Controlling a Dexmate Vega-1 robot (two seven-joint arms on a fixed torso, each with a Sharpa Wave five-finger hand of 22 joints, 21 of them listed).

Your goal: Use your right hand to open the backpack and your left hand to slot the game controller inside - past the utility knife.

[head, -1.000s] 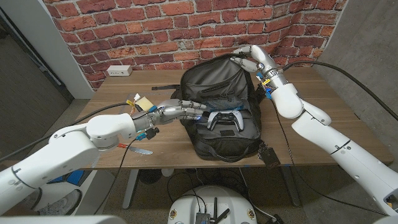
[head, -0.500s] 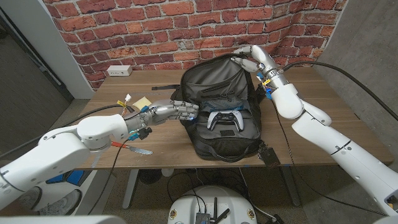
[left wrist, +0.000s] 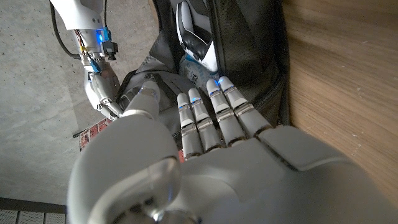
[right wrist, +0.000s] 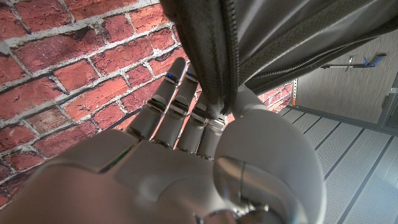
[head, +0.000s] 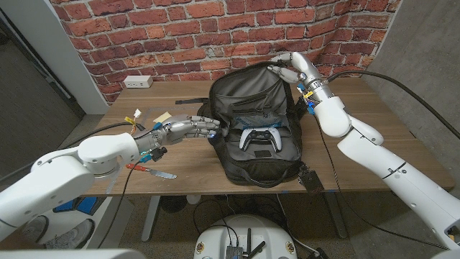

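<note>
The black backpack [head: 255, 119] lies open on the table's middle. My right hand [head: 291, 68] pinches the top edge of its flap and holds it up; in the right wrist view the flap's zipper edge [right wrist: 211, 56] runs between thumb and fingers of that hand [right wrist: 186, 143]. The white game controller [head: 256, 138] lies inside the opening, and also shows as the controller [left wrist: 196, 37] in the left wrist view. My left hand [head: 188, 127] hovers just left of the bag, fingers stretched toward it, holding nothing. The utility knife [head: 151, 170] lies on the table near the front edge, under my left forearm.
A white power strip [head: 137, 81] sits at the table's far left, and a yellow note pad [head: 162, 116] lies beside my left wrist. A brick wall stands behind the table. A black strap tag [head: 312, 178] hangs over the front edge right of the bag.
My left hand has drawn back to the left, out of the bag's opening, empty. The controller stays inside. The right hand keeps the flap raised.
</note>
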